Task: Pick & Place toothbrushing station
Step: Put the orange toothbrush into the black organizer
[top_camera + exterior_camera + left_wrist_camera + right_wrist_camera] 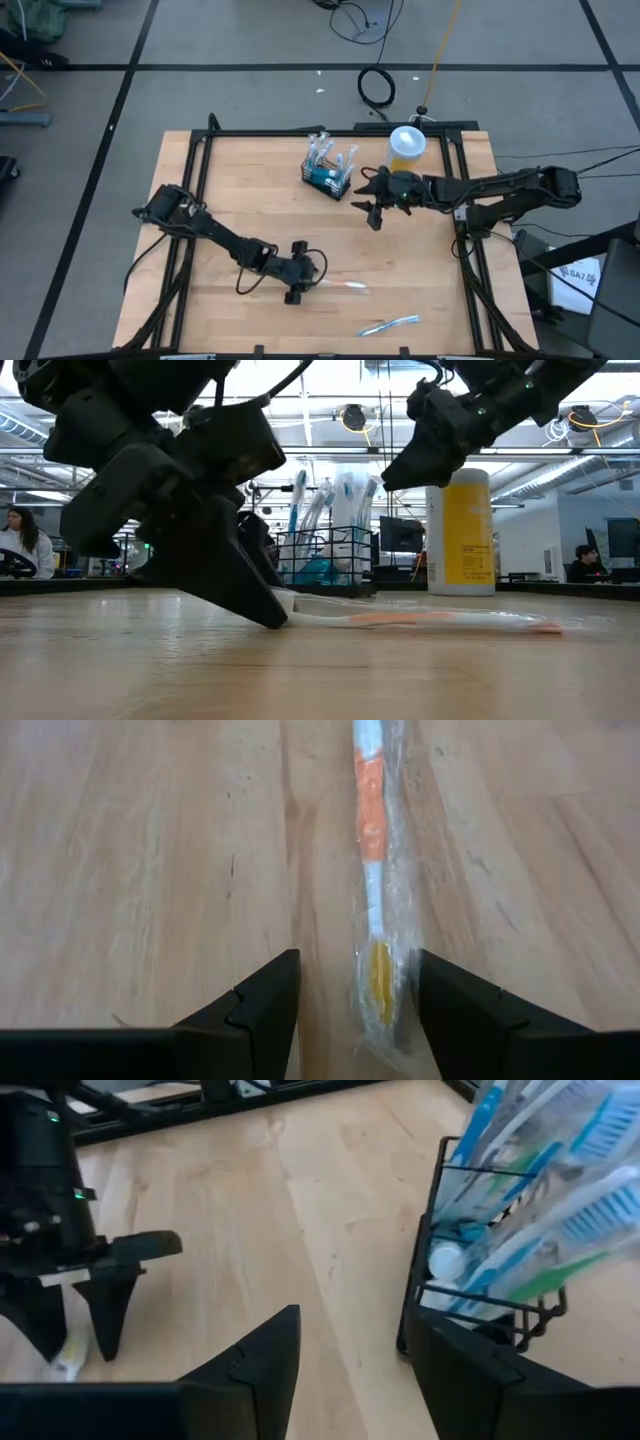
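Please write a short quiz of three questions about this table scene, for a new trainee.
1. True or false: the left end effector is down at the orange toothbrush.
2. What stands beside the wire basket? A) yellow cup B) red bowl
3. Fill in: the basket holds wrapped ____.

Key:
1. True; its open fingers straddle the toothbrush's end.
2. A, the yellow cup.
3. Toothbrushes.

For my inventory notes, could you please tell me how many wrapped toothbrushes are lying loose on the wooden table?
2: an orange-handled wrapped toothbrush between the open left gripper's fingers, and a blue wrapped toothbrush near the table's front edge. Others stand in the black wire-mesh basket.
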Motion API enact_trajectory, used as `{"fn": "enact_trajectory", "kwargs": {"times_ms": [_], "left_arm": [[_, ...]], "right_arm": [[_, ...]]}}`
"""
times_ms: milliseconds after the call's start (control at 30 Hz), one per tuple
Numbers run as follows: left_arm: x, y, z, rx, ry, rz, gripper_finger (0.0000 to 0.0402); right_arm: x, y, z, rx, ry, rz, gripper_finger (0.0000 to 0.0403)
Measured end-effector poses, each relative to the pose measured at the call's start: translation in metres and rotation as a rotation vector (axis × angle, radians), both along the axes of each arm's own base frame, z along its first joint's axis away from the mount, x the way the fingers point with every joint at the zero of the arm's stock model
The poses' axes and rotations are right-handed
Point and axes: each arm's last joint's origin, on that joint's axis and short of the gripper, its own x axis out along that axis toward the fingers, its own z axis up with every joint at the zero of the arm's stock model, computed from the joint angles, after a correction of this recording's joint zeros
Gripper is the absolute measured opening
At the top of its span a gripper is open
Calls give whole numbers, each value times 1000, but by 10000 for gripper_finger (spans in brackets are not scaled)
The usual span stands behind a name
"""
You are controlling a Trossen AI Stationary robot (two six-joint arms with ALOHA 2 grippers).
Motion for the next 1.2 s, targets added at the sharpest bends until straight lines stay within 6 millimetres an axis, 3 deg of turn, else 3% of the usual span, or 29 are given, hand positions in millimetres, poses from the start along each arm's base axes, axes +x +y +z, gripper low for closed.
{"fn": "enact_trajectory", "kwargs": {"times_ms": [167, 500, 667, 867, 1067, 1200], "left_arm": [[0, 0, 0, 31, -5, -32, 176], [0, -1, 2, 22, -7, -86, 58], [4, 5, 10, 68, -53, -108, 48], [4, 18, 33, 173, -97, -118, 78], [-4, 39, 69, 265, -127, -81, 54], [-16, 49, 91, 447, -117, -70, 45]], "right_arm": [[2, 4, 4, -26, -38, 27, 172], [3, 4, 4, -71, -39, 58, 171], [3, 8, 4, -31, -42, 158, 171], [11, 15, 0, -68, -69, 215, 171], [25, 23, -12, -170, -90, 296, 171], [29, 22, -17, -141, -88, 296, 180]]}}
